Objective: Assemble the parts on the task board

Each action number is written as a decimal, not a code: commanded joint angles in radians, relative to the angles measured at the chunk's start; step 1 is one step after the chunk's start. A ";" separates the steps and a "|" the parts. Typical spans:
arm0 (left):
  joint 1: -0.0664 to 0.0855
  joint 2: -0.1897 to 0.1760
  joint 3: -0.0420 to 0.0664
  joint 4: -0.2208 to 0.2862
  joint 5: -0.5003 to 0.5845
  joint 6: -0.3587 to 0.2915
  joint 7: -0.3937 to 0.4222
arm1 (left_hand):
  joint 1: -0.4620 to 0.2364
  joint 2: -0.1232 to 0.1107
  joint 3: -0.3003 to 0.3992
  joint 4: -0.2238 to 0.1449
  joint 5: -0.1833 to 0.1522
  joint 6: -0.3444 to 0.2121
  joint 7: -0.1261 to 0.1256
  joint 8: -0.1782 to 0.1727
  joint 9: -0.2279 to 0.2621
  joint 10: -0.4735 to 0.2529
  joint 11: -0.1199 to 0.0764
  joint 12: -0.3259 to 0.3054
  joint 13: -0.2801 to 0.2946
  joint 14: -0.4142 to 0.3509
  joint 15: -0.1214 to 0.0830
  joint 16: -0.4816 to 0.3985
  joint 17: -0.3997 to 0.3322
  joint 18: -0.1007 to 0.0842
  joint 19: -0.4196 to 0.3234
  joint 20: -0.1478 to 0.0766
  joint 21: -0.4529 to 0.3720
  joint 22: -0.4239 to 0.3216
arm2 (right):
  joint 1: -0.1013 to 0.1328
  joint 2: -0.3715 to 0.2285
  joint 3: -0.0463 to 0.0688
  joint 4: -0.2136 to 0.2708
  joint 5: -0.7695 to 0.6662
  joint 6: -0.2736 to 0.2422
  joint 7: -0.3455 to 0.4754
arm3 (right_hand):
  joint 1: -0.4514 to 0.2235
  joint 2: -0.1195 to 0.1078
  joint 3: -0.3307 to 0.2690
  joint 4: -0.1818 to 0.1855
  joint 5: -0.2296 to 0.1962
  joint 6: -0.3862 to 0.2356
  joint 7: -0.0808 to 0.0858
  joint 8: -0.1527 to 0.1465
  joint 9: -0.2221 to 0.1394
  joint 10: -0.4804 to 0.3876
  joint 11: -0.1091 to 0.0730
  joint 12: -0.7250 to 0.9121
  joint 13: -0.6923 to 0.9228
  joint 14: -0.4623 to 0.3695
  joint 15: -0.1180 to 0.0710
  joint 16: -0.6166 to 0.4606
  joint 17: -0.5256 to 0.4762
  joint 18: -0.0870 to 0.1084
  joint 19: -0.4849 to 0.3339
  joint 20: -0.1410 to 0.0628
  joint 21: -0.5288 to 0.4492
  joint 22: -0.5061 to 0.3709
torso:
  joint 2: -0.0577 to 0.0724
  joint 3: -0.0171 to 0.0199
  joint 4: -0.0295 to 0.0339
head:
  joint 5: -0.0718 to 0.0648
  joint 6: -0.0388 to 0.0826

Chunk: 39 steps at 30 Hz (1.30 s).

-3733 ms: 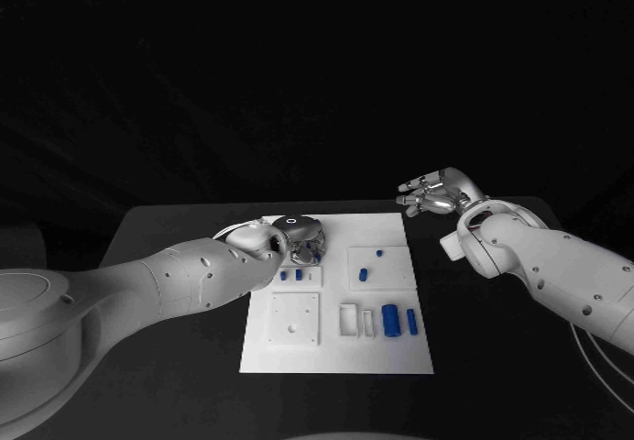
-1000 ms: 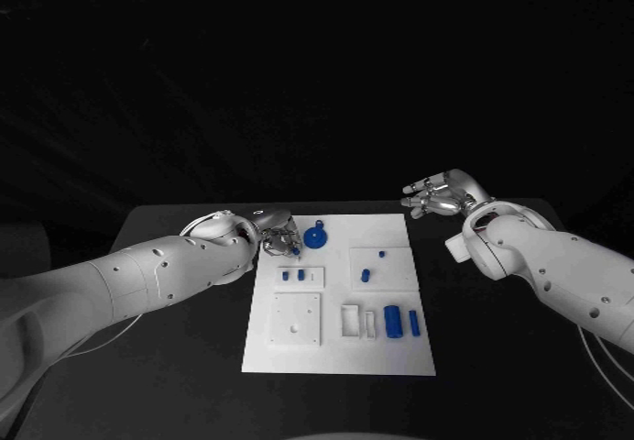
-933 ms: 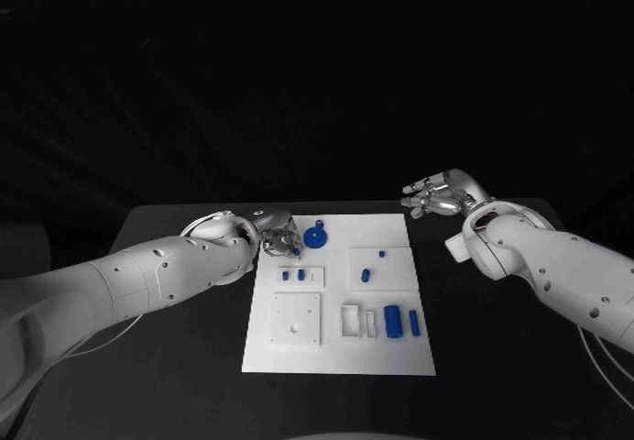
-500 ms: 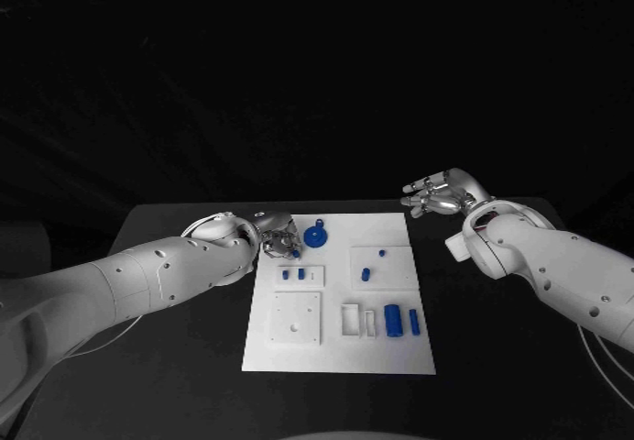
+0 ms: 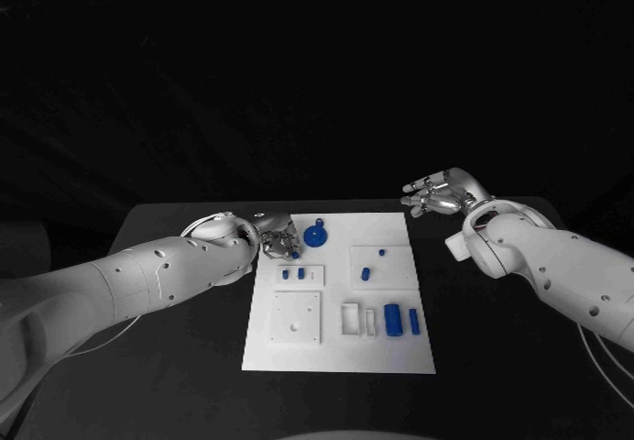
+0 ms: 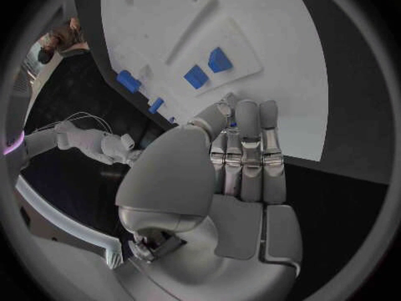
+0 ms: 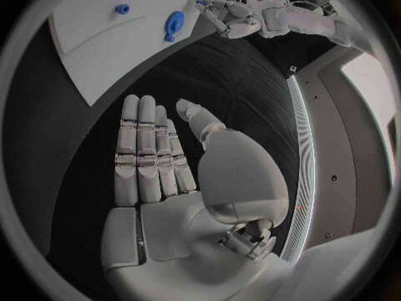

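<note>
The white task board (image 5: 337, 353) lies in the middle of the black table. A round blue part (image 5: 316, 236) with a small tab sits near its far edge. My left hand (image 5: 278, 237) hovers at the board's far left corner, just left of that part, fingers curled and holding a small blue part. Two small blue parts (image 5: 293, 273) (image 6: 207, 67) lie in a recess in front of it. My right hand (image 5: 436, 193) is raised beyond the board's far right corner, flat and empty (image 7: 154, 157).
Two small blue pegs (image 5: 371, 262) stand on a square plate right of centre. Two long blue parts (image 5: 400, 320) lie near the board's right edge beside white frames (image 5: 352, 320). A white square plate (image 5: 296, 317) lies at the near left.
Since the earliest frame my left hand has drawn back to the left off the round blue part, which now lies uncovered on the board. Over the last second nothing moves.
</note>
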 commanded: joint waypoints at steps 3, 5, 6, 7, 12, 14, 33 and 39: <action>-0.001 0.001 0.000 0.003 -0.007 0.017 0.002 | -0.002 0.005 0.004 -0.003 0.005 0.010 0.002 0.003 0.002 0.006 0.002 0.004 0.001 -0.009 0.001 -0.005 0.002 0.007 -0.006 -0.001 0.007 0.022 | 0.000 0.001 0.001 -0.001 -0.001 0.010 0.006 | 0.004 0.005 0.001 -0.007 0.006 -0.003 0.000 -0.003 -0.001 -0.001 0.005 -0.004 -0.001 -0.003 0.003 -0.004 -0.002 -0.010 -0.009 0.001 0.008 -0.005 | 0.000 0.0002 0.0004 | 0.000 -0.001; -0.001 0.001 0.000 0.002 -0.007 0.015 0.001 | -0.002 0.005 0.004 -0.003 0.005 0.010 0.002 0.003 0.002 0.006 0.002 0.004 0.001 -0.009 0.001 -0.005 0.002 0.007 -0.006 -0.001 0.007 0.022 | 0.000 0.002 0.001 -0.001 -0.001 0.010 0.006 | 0.004 0.005 0.001 -0.007 0.006 -0.003 0.000 -0.003 -0.001 -0.001 0.005 -0.004 -0.001 -0.003 0.003 -0.004 -0.002 -0.010 -0.009 0.001 0.008 -0.005 | 0.000 0.0001 0.0004 | 0.000 -0.001; -0.001 0.002 0.000 0.001 -0.007 0.014 0.000 | -0.002 0.005 0.004 -0.003 0.005 0.010 0.002 0.003 0.002 0.006 0.002 0.004 0.001 -0.009 0.001 -0.005 0.002 0.007 -0.006 -0.001 0.007 0.022 | 0.000 0.002 0.001 -0.001 -0.001 0.010 0.007 | 0.004 0.005 0.001 -0.007 0.006 -0.003 0.000 -0.003 -0.001 -0.001 0.005 -0.004 -0.001 -0.003 0.003 -0.004 -0.002 -0.010 -0.009 0.001 0.008 -0.005 | 0.000 0.0002 0.0002 | 0.000 -0.001; -0.001 0.002 0.000 0.000 -0.007 0.014 0.000 | -0.002 0.005 0.004 -0.003 0.005 0.010 0.002 0.003 0.002 0.006 0.002 0.004 0.001 -0.009 0.001 -0.005 0.002 0.007 -0.006 -0.001 0.007 0.022 | 0.000 0.002 0.001 -0.001 -0.001 0.010 0.007 | 0.004 0.005 0.001 -0.007 0.006 -0.003 0.000 -0.003 -0.001 -0.001 0.005 -0.004 -0.001 -0.003 0.003 -0.004 -0.002 -0.010 -0.009 0.001 0.008 -0.005 | 0.000 0.0001 0.0000 | 0.000 -0.001; -0.001 0.007 0.000 -0.004 -0.007 0.011 -0.005 | -0.004 0.007 0.005 -0.002 0.004 0.009 0.003 0.002 0.001 0.005 0.002 0.004 0.001 -0.008 0.001 -0.005 0.003 0.007 -0.007 -0.001 0.009 0.022 | 0.000 0.002 0.001 -0.001 -0.001 0.011 0.007 | 0.004 0.005 0.001 -0.007 0.006 -0.003 0.000 -0.003 -0.001 -0.001 0.005 -0.004 -0.001 -0.003 0.003 -0.004 -0.002 -0.010 -0.009 0.001 0.008 -0.005 | 0.000 0.0002 -0.0004 | 0.000 -0.001; -0.001 0.010 0.000 -0.006 -0.007 0.012 -0.006 | -0.004 0.007 0.005 -0.002 0.004 0.008 0.003 0.002 0.001 0.005 0.002 0.004 0.001 -0.008 0.001 -0.005 0.003 0.007 -0.007 -0.001 0.009 0.022 | 0.000 0.002 0.001 -0.001 -0.001 0.011 0.007 | 0.004 0.005 0.001 -0.007 0.006 -0.003 0.000 -0.003 -0.001 -0.001 0.005 -0.004 -0.001 -0.003 0.003 -0.004 -0.002 -0.010 -0.009 0.001 0.008 -0.005 | 0.000 0.0005 -0.0005 | 0.000 -0.001; 0.000 0.022 -0.016 -0.013 -0.017 0.020 -0.017 | -0.003 0.008 0.006 -0.003 0.002 0.008 0.003 0.003 0.002 0.005 0.002 0.004 0.001 -0.007 0.001 -0.004 0.004 0.008 -0.006 -0.001 0.011 0.021 | 0.000 0.002 0.001 -0.001 -0.001 0.010 0.007 | 0.003 0.006 0.001 -0.008 0.007 -0.002 -0.001 -0.003 -0.001 0.000 0.004 -0.003 -0.001 -0.003 0.003 -0.004 -0.003 -0.009 -0.011 0.001 0.013 -0.010 | 0.000 0.0001 -0.0007 | -0.002 -0.004; 0.000 0.027 -0.019 -0.016 -0.023 0.037 -0.023 | -0.003 0.009 0.006 -0.003 0.002 0.008 0.003 0.002 0.002 0.005 0.003 0.004 0.001 -0.008 0.001 -0.003 0.004 0.008 -0.007 0.000 0.012 0.021 | 0.000 0.003 0.001 -0.003 -0.001 0.011 0.007 | 0.002 0.007 0.002 -0.007 0.007 -0.001 -0.001 -0.003 -0.001 0.000 0.004 -0.003 -0.001 -0.003 0.003 -0.004 -0.003 -0.010 -0.012 0.001 0.016 -0.012 | 0.001 0.0000 0.0002 | -0.002 -0.004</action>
